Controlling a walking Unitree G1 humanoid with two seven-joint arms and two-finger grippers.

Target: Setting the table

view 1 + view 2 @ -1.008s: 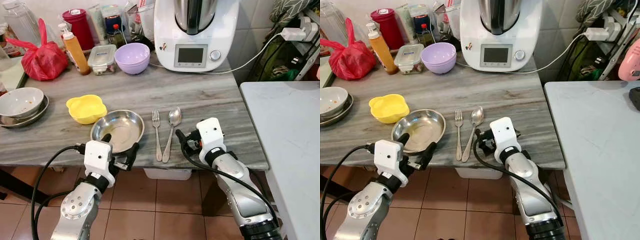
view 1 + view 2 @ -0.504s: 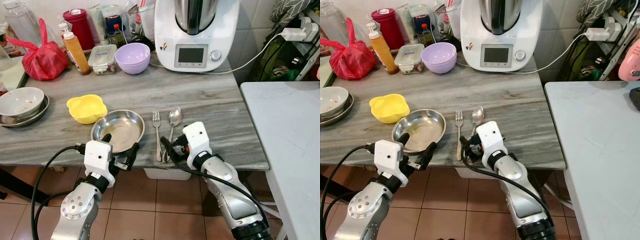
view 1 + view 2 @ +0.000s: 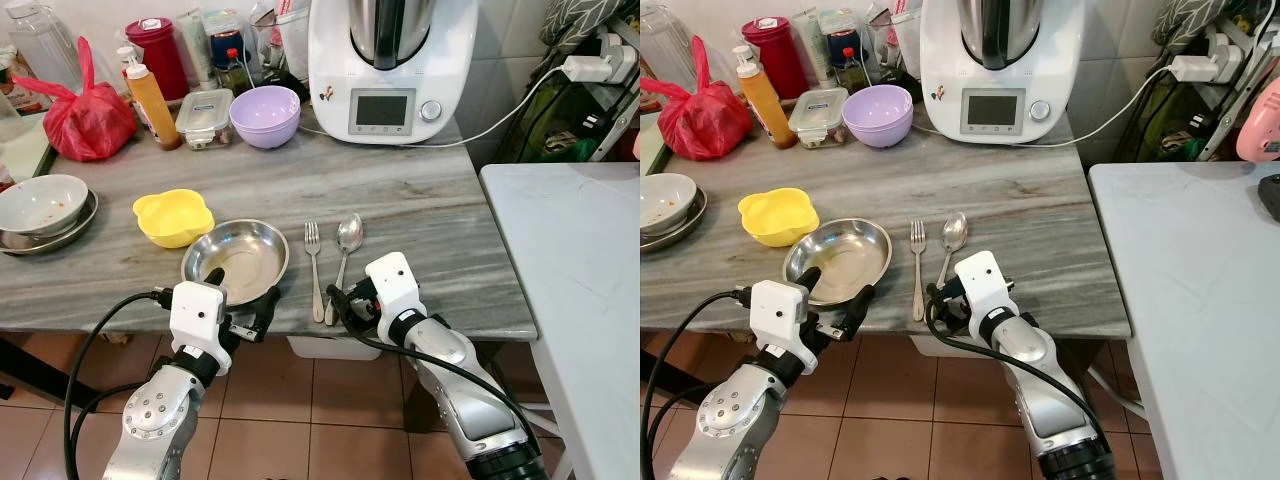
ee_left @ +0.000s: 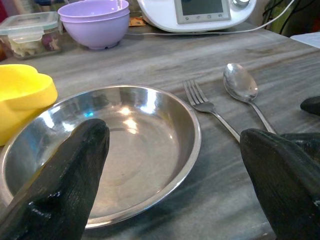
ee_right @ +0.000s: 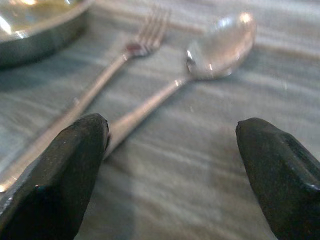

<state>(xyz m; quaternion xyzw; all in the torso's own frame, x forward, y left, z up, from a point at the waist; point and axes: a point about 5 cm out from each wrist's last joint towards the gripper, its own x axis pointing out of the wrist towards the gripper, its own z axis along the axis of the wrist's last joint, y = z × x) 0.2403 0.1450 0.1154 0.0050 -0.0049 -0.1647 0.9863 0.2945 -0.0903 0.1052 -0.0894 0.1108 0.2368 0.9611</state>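
Where right gripper [image 5: 170, 165] straddles: spoon handle [image 5: 145, 107].

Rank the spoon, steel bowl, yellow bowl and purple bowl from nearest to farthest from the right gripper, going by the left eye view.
1. Spoon: just ahead of the right gripper.
2. Steel bowl: to its left.
3. Yellow bowl: farther left.
4. Purple bowl: at the counter's back.

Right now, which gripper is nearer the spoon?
Right. The right gripper is open at the spoon handle's end; the left gripper is open at the steel bowl.

The spoon [image 3: 345, 252] handle's lower end is hidden behind the right claw [image 3: 345, 298]
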